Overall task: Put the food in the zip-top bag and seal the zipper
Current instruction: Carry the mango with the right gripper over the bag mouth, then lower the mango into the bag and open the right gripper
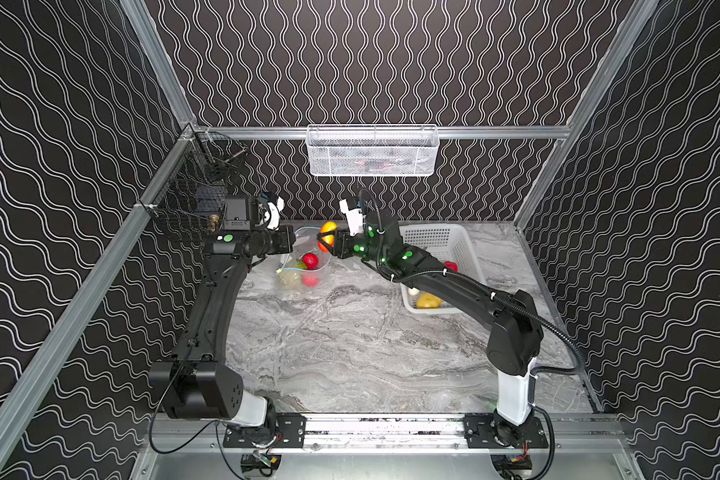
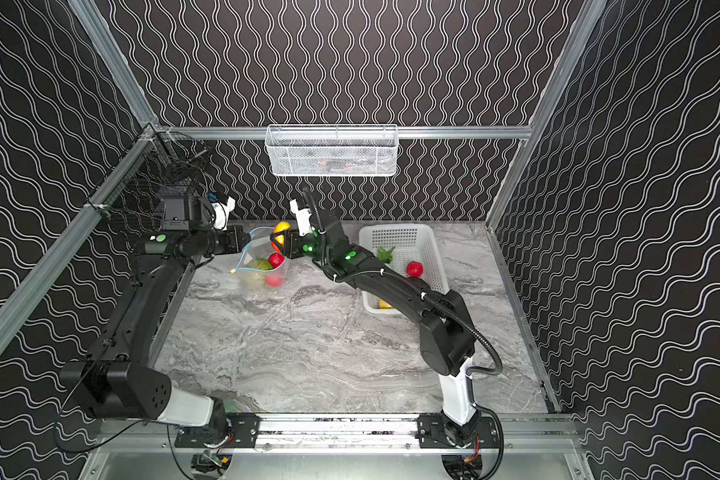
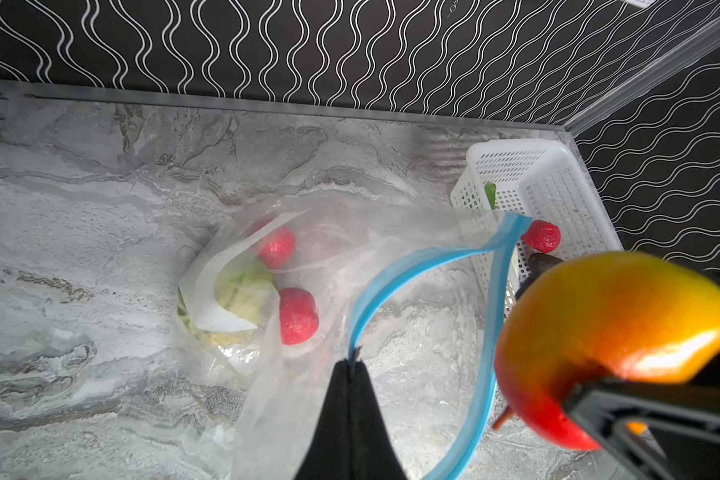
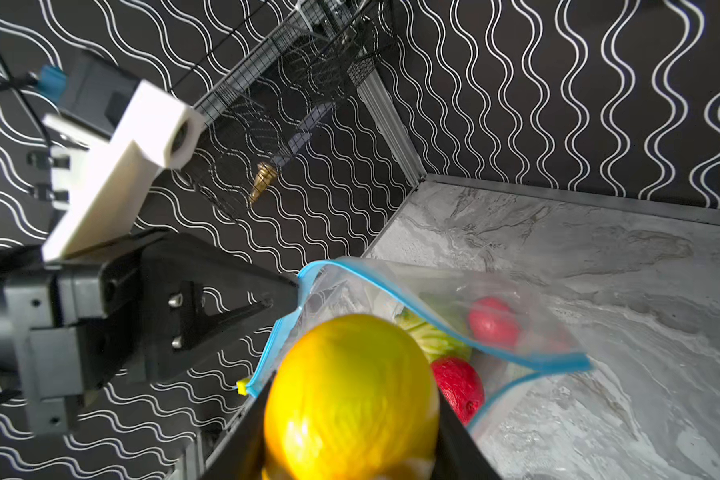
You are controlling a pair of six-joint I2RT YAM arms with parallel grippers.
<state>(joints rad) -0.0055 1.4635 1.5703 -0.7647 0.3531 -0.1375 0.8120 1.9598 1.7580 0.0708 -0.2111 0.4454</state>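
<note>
Holding zip-top bag (image 3: 329, 257) open, left gripper (image 3: 352, 366) clamped on zipper (image 3: 445, 251); I am gripping orange-red fruit (image 3: 616, 324) in right gripper (image 1: 326, 242) (cabbage (image 3: 242, 291), two red fruits (image 3: 298, 316) inside); basket (image 1: 433, 229) items, sealing pending.

1. I see a grey, marble-patterned worktop (image 1: 350, 340) spanning the floor of the cell in both top views.
2. The zip-top bag (image 1: 294, 282) rests on it by its lower end, toward the rear and left of the middle; its mouth stands up off the surface.
3. A white perforated basket (image 1: 433, 241) sits flat at the rear right, well apart from the bag.
</note>
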